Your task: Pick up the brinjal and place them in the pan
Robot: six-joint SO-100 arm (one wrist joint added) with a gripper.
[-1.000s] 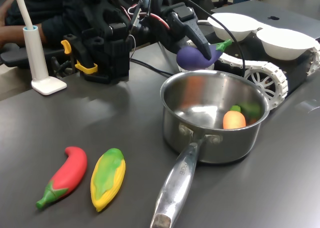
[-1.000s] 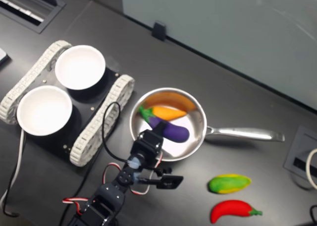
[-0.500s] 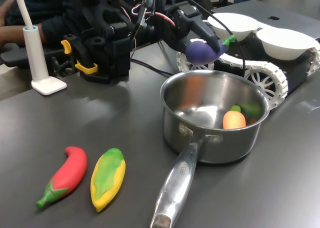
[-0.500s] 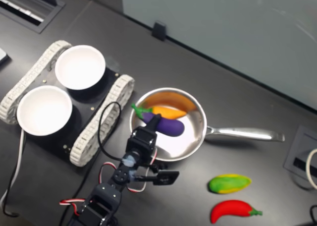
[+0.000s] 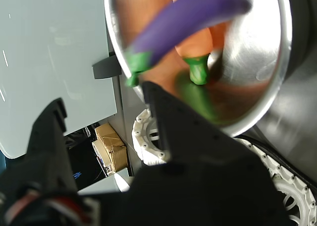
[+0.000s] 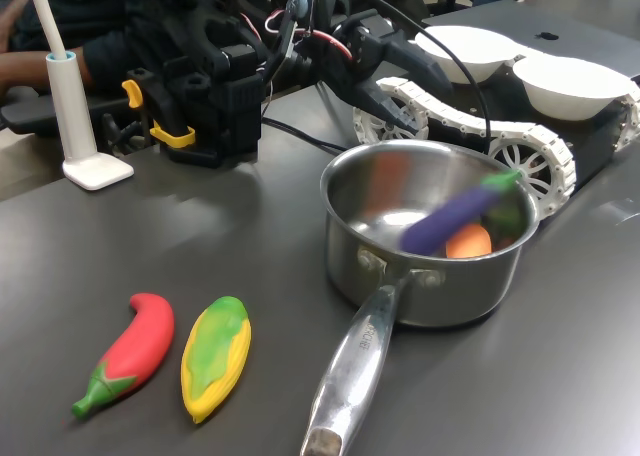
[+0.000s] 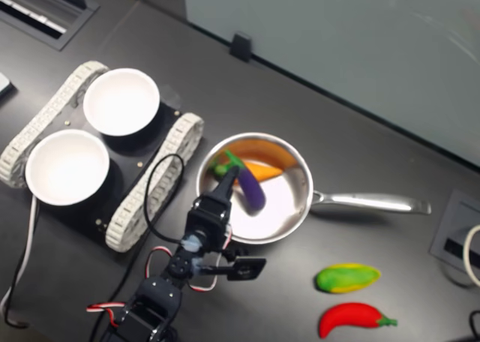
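gripper [image 6: 405,101] parted, empty, brinjal [image 6: 455,214] inside pan [image 6: 425,276]

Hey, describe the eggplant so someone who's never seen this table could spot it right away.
Find the shiny steel pan with the long handle, mid-table in the first exterior view. Inside it, the brinjal appears blurred and tilted above an orange toy. It is the only purple toy there; the red chilli and yellow-green corn lie outside on the table.
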